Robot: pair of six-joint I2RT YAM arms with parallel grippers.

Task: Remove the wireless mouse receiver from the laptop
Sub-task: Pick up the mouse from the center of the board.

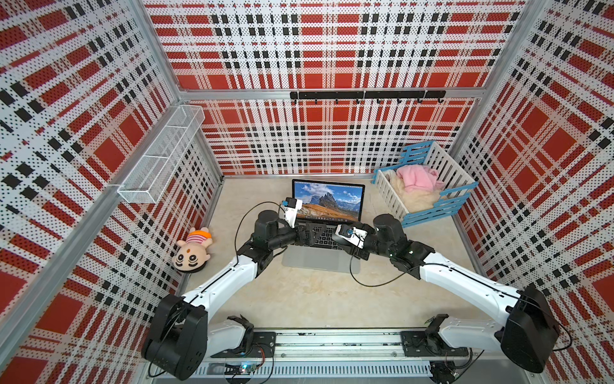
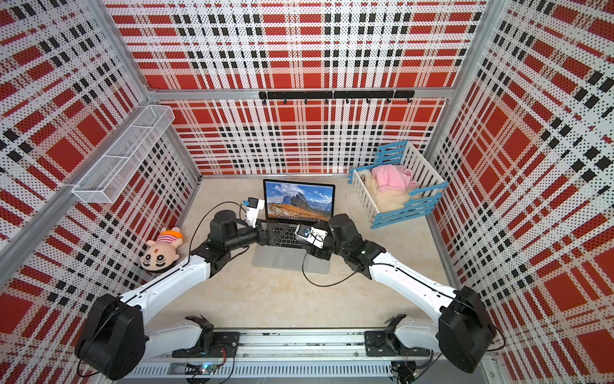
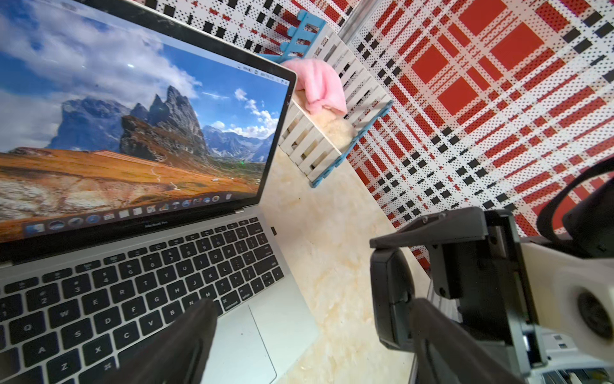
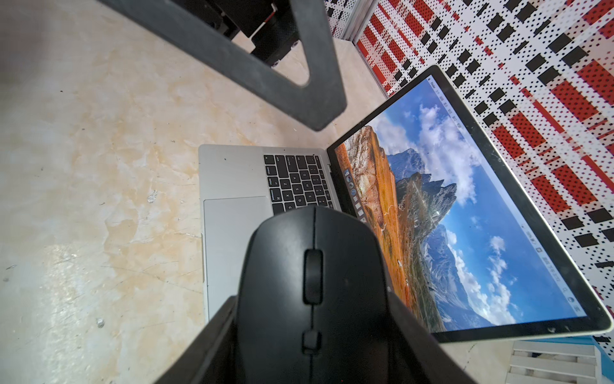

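Marble-beige bench (image 1: 315,299) is carrying the open silver-grey laptop (image 1: 327,199), its screen showing a mountain scene. Left pincer (image 3: 312,309) is hovering over the keyboard, jaws spread wide, gripping nothing. Right pincer (image 4: 312,335) is hanging over the laptop's right side, clenching the black mouse (image 4: 312,266) between its fingers. Wireless mouse receiver (image 3: 273,230) is sitting plugged into the laptop's right-hand edge, level with the top key row near the hinge, apart from both pincers.
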